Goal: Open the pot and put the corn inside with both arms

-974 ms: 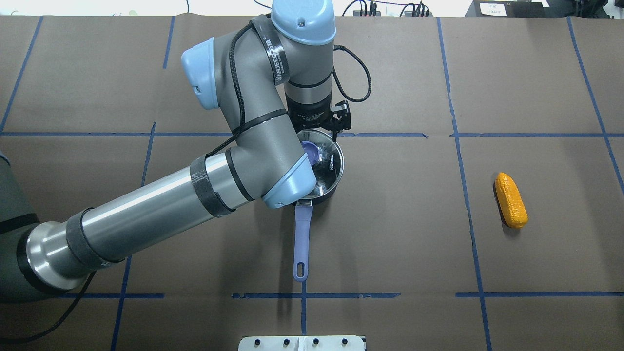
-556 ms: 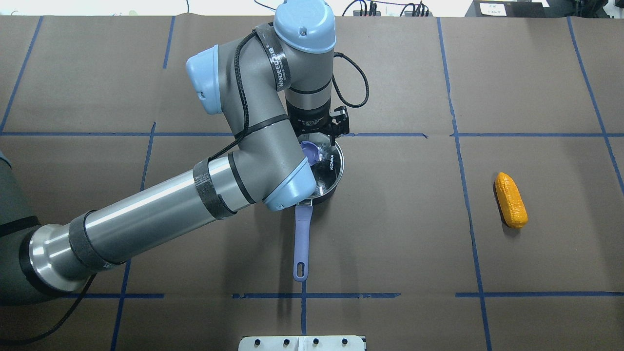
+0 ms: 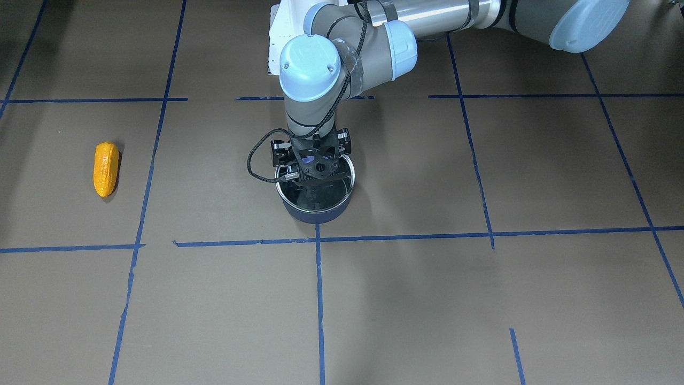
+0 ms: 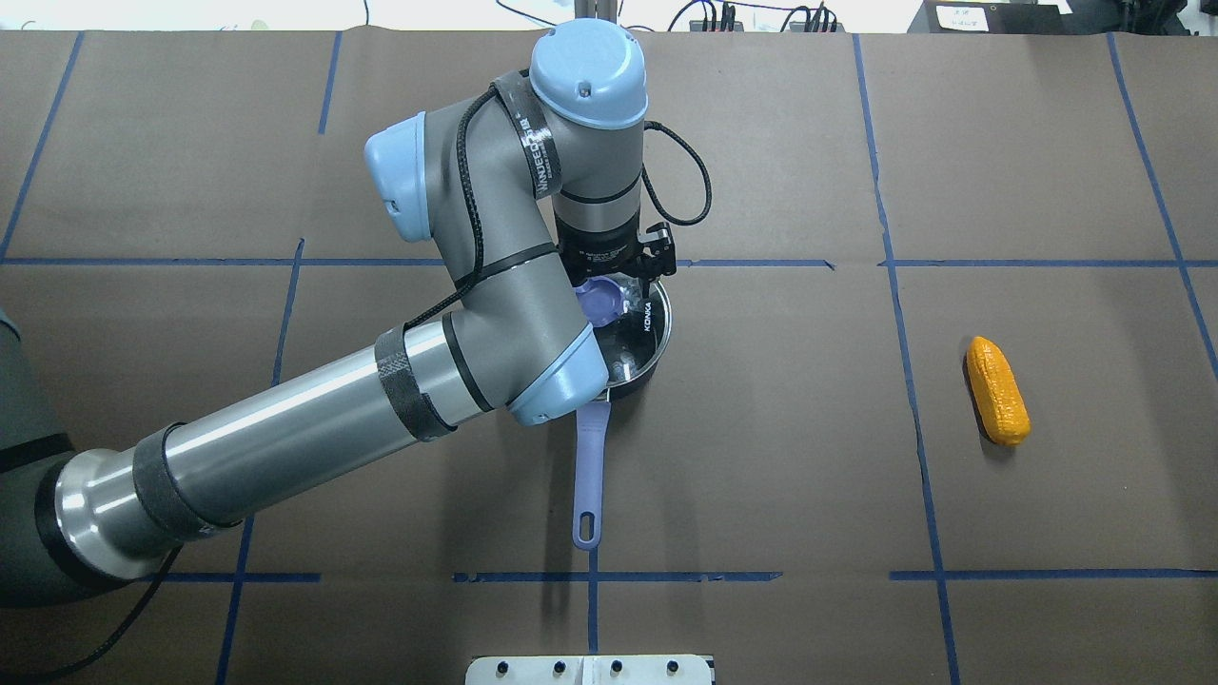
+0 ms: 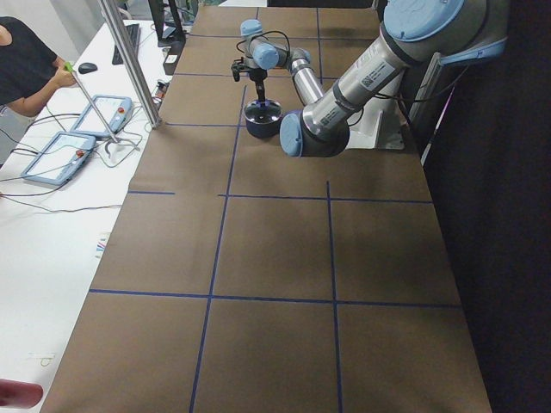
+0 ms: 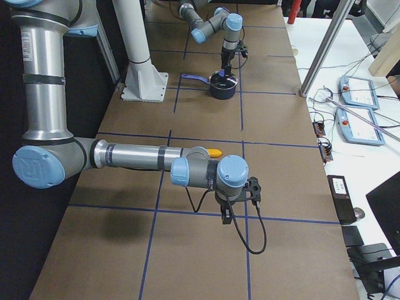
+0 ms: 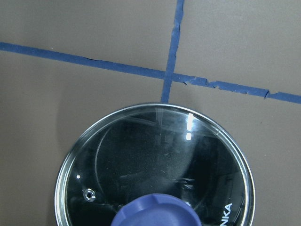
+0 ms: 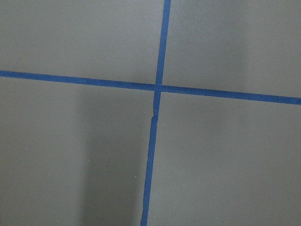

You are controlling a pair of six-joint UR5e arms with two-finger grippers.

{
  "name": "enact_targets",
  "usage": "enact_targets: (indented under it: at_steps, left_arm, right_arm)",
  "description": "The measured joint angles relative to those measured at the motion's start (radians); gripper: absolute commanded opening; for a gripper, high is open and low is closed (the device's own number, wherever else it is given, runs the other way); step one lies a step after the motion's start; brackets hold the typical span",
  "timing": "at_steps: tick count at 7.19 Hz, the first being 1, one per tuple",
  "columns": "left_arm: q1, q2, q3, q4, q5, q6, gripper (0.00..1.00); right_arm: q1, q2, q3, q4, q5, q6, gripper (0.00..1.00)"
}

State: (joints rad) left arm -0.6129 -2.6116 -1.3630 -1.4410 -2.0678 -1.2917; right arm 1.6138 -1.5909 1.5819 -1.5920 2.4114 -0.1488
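The dark navy pot (image 3: pixel 315 212) stands mid-table with its glass lid (image 7: pixel 155 160) on, and its purple handle (image 4: pixel 590 466) points toward the robot. My left gripper (image 3: pixel 313 171) hangs straight down over the lid's blue knob (image 7: pixel 157 212). Its jaws look spread open on either side of the knob; the overhead view hides the fingertips. The orange-yellow corn (image 4: pixel 997 390) lies on the table far to the right, and also shows in the front view (image 3: pixel 106 168). My right gripper (image 6: pixel 229 215) points down near the corn (image 6: pixel 214 152); I cannot tell if it is open.
The table is covered in brown paper with blue tape lines. The white base stand (image 6: pixel 142 81) sits at the robot's edge. A metal post (image 5: pixel 129 60) and teach pendants (image 5: pixel 56 157) stand on a white side table, where a person (image 5: pixel 26 69) is.
My left arm's wrist has shifted slightly toward the robot and lower over the lid, uncovering more of the knob. The pot, lid and corn have not moved.
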Motion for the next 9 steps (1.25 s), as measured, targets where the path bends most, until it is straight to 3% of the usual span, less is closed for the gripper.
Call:
enact_targets:
  at_steps: [4, 5, 7, 9]
  left_arm:
    - [0.001, 0.015, 0.007, -0.020, 0.000, 0.000, 1.00]
    - [0.001, 0.015, 0.011, -0.025, 0.000, -0.001, 0.95]
    - [0.001, 0.016, 0.013, -0.029, 0.000, -0.001, 0.61]
    - [0.001, 0.016, 0.013, -0.030, 0.000, 0.000, 0.38]
  right_arm:
    - [0.000, 0.001, -0.001, 0.000, -0.001, 0.000, 1.00]
    - [0.000, 0.001, -0.002, 0.000, -0.002, 0.000, 1.00]
    - [0.000, 0.002, -0.002, 0.000, -0.009, 0.000, 1.00]
    - [0.000, 0.003, 0.000, 0.000, -0.010, -0.001, 1.00]
